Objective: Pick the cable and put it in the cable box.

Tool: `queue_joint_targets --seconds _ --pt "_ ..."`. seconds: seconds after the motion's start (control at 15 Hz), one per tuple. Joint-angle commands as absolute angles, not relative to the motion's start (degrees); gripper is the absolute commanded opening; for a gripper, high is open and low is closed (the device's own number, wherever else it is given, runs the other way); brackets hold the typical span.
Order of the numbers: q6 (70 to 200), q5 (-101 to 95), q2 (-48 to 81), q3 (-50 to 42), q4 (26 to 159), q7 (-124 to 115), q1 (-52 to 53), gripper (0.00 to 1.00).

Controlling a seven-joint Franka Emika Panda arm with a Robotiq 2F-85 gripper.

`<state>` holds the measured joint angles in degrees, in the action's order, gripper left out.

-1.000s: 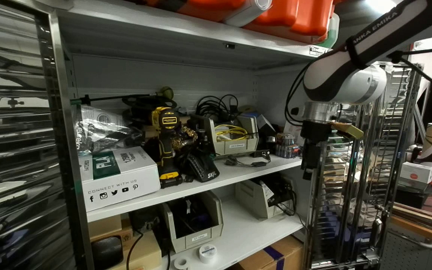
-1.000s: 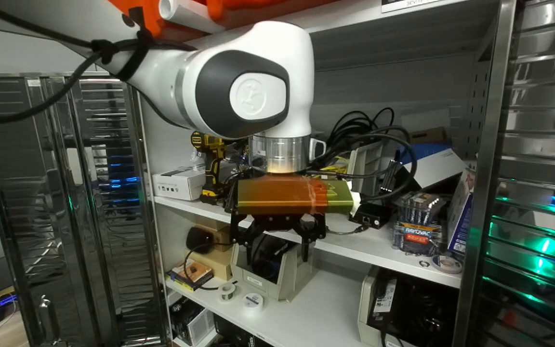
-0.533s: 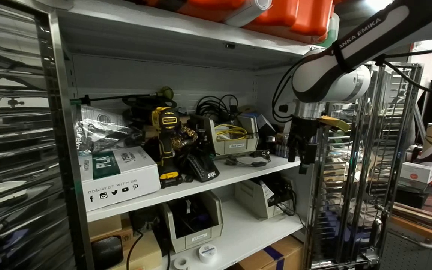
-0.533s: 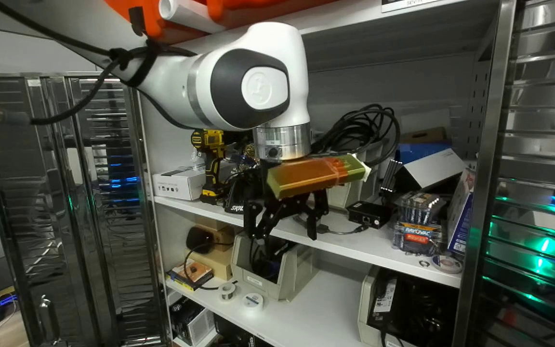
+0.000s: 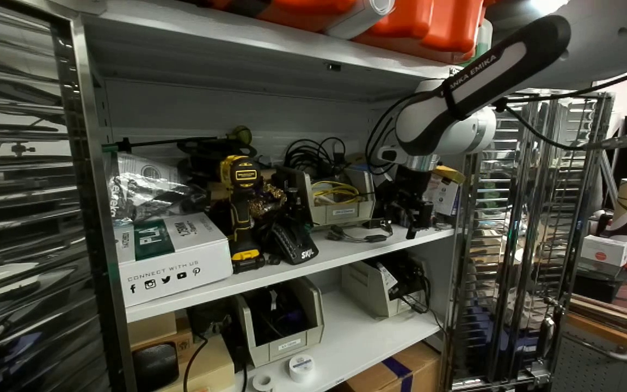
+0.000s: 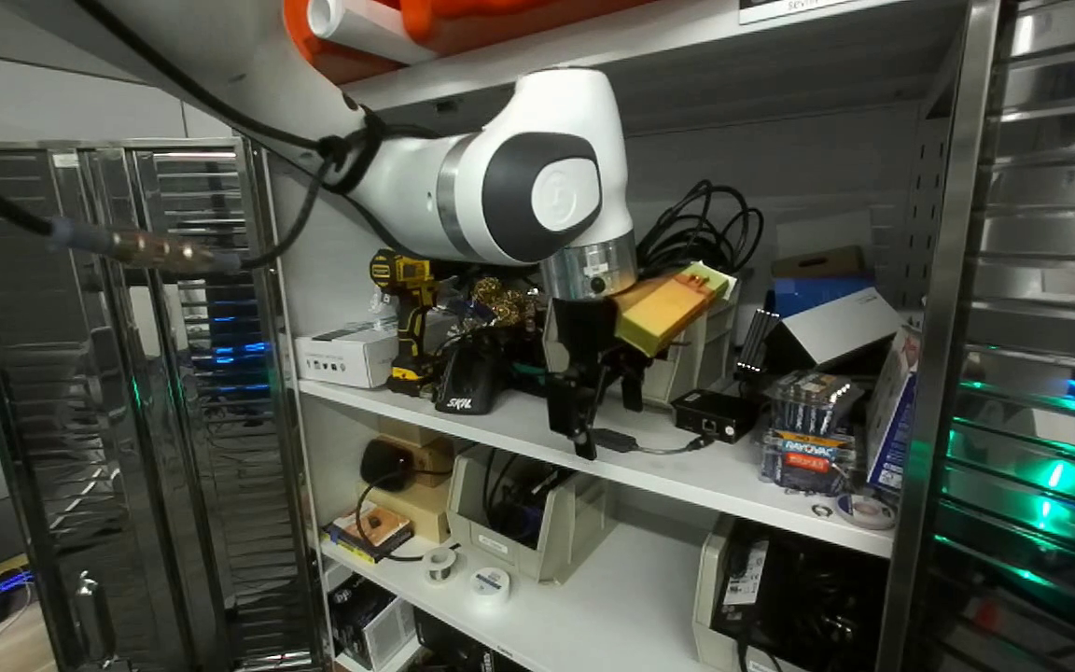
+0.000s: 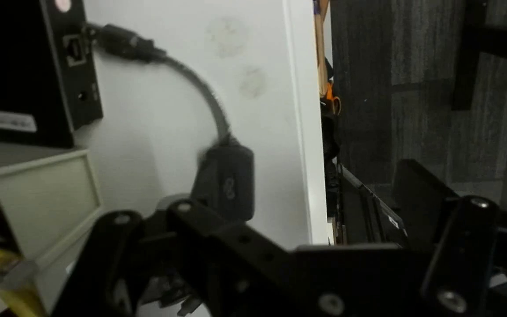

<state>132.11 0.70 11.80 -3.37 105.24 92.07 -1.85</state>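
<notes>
The short grey cable (image 5: 368, 238) lies on the middle shelf, and it also shows in an exterior view (image 6: 620, 441) and in the wrist view (image 7: 211, 99). One end has a dark flat adapter; the other end's plug is at a small black box. My gripper (image 6: 608, 429) is open and empty, above the shelf near the adapter; it also shows in an exterior view (image 5: 418, 220) and in the wrist view (image 7: 315, 193). The cable box (image 5: 344, 213) is a labelled grey bin with yellow cables, behind the cable. My gripper partly hides this bin (image 6: 701, 359).
The black box (image 6: 715, 416) and battery packs (image 6: 808, 457) stand to one side of the gripper. A SKIL charger (image 6: 467, 381) and yellow drill (image 5: 245, 212) stand on the other. More grey bins (image 5: 289, 345) are below. A shelf board (image 5: 270, 43) runs overhead.
My arm has moved inward over the shelf, toward the bin and cable. The gripper has turned about its upright axis and stays open. The cable and bins have not moved.
</notes>
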Motion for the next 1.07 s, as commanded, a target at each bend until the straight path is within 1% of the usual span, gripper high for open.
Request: queue_joint_targets --seconds 0.0,0.33,0.4,0.47,0.53,0.6,0.67,0.73,1.0 --pt "133.08 3.01 18.09 0.29 97.44 101.18 -4.13 1.00" --pt "131.00 3.77 22.75 2.83 91.90 105.91 -5.60 1.00" --pt "130.39 3.59 23.27 3.03 91.16 106.36 -5.83 0.99" --pt "129.71 3.85 23.60 3.29 90.59 106.99 -6.21 0.91" --pt "128.96 3.94 24.00 3.43 89.96 107.48 -6.48 0.87" --pt "128.19 3.99 24.33 3.50 89.44 108.19 -6.82 0.71" --pt "127.36 3.92 24.60 3.45 88.98 108.46 -6.98 0.64" --pt "126.06 3.80 24.70 3.32 88.57 108.73 -7.13 0.53" --pt "119.56 2.25 24.61 2.39 86.85 108.79 -7.23 0.23"
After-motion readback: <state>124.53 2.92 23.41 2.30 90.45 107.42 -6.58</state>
